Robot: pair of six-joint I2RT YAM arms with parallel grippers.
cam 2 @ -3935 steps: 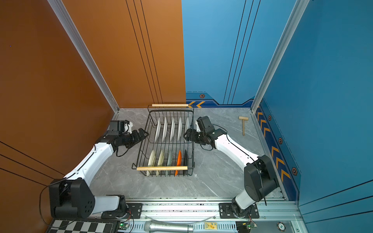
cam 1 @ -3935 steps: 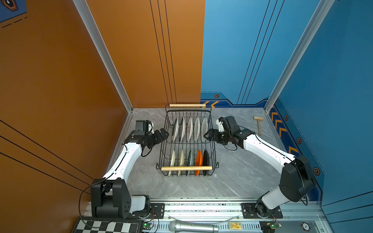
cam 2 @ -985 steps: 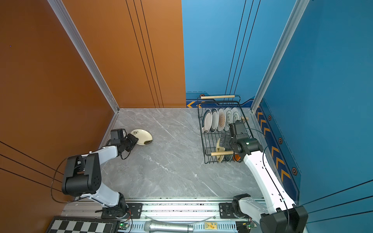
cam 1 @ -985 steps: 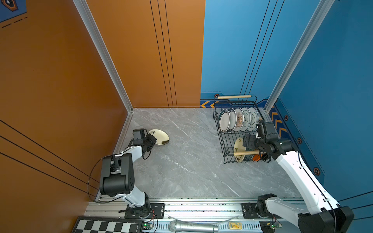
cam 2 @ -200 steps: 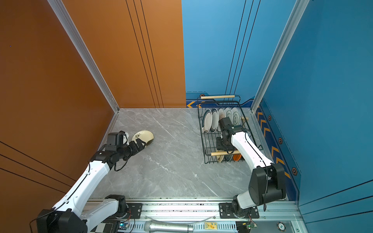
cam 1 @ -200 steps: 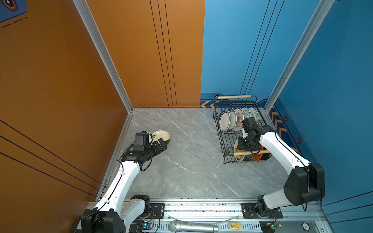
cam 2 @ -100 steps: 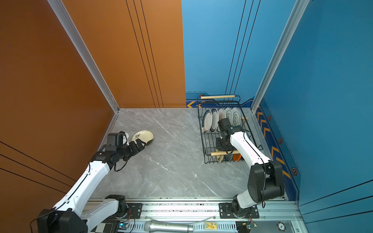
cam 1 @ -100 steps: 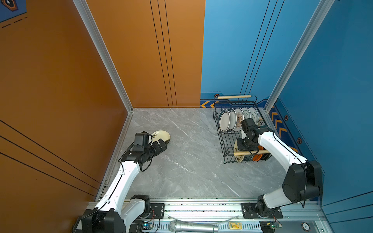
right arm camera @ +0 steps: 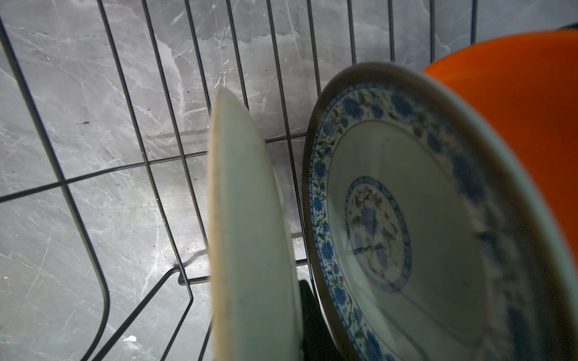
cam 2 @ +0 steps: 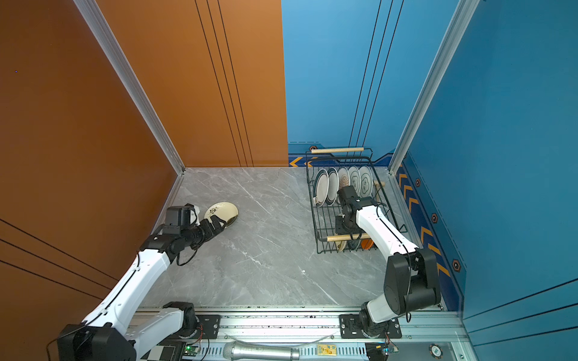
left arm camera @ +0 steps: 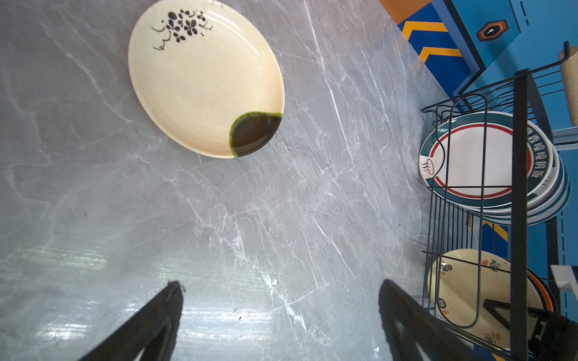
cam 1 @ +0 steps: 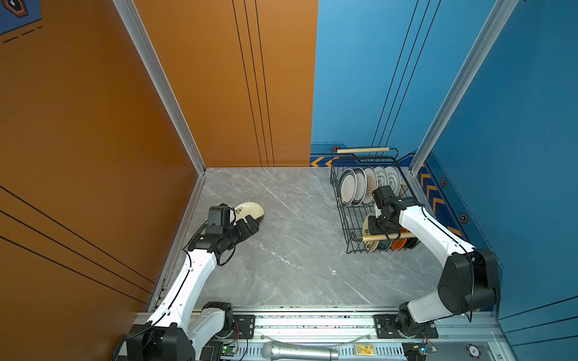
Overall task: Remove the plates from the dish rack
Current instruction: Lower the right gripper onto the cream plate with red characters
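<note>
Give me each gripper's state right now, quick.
Left gripper: open, holding nothing.
Right gripper: closing on the cream plate standing in the dish rack.

Orange wall [cam 1: 93,125] on the left, blue walls [cam 1: 359,78] far and right, grey marbled counter [cam 1: 297,265], aluminium corner posts [cam 1: 159,81], orange chevron trim [cam 1: 319,161]

The cream plate [right arm camera: 247,218] hid all but one finger [right arm camera: 309,312] of the right gripper [cam 1: 374,225], and the blurred orange plate [right arm camera: 516,109] ran off the view's edge.
</note>
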